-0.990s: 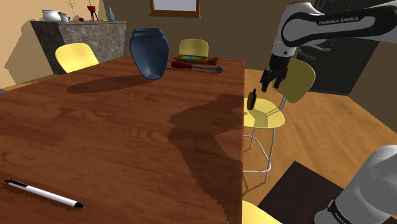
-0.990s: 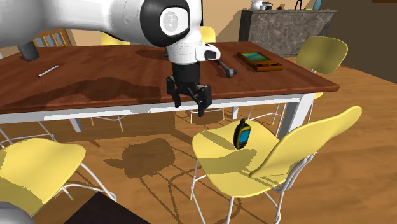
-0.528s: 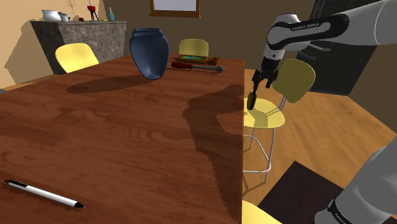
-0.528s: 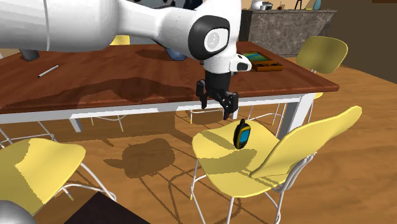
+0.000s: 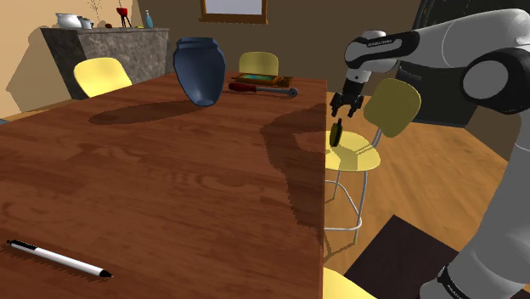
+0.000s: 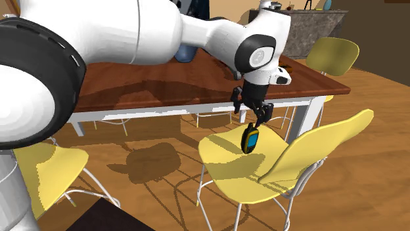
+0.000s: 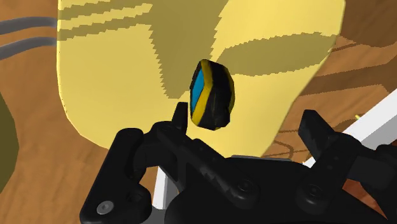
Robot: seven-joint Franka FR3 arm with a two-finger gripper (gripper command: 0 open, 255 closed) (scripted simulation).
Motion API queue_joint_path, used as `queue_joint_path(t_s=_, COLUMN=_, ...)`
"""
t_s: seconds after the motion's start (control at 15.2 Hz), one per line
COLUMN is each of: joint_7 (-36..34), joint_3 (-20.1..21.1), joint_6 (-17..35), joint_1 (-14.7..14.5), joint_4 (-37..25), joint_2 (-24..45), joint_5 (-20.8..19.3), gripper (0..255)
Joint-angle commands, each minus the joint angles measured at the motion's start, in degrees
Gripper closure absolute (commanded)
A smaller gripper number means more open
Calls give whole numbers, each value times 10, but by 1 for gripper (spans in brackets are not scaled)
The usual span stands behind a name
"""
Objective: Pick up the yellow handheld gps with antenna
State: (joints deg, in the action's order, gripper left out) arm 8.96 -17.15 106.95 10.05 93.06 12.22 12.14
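The jaws, open and empty, had swung in just above the gps (image 6: 249,140) near the chair seat's (image 6: 223,164) edge, seemingly ready to descend.

place: home dining room | cues: wooden table (image 5: 170,170), yellow chairs (image 6: 230,170), stone counter (image 5: 102,51), framed picture (image 5: 233,10)

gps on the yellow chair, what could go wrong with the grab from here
The gps stands on edge on the curved chair seat. If one finger of the open gripper touches first, it could topple or slide off. The gripper also hangs close by the edge of the table and might brush it.
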Motion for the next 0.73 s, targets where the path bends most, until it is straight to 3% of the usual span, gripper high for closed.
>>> queue_joint_path(t_s=0.0, joint_7=3, joint_3=-3, joint_6=-3, joint_1=14, joint_4=-45, joint_2=46, joint_5=26, gripper=0)
queue_joint_path(t_s=0.13, joint_7=4, joint_3=-4, joint_6=-10, joint_1=28, joint_4=-83, joint_2=81, joint_5=44, gripper=0)
queue_joint_path(t_s=0.66, joint_7=16, joint_3=-1, joint_6=43, joint_1=26, joint_4=-36, joint_2=89, joint_5=50, gripper=0)
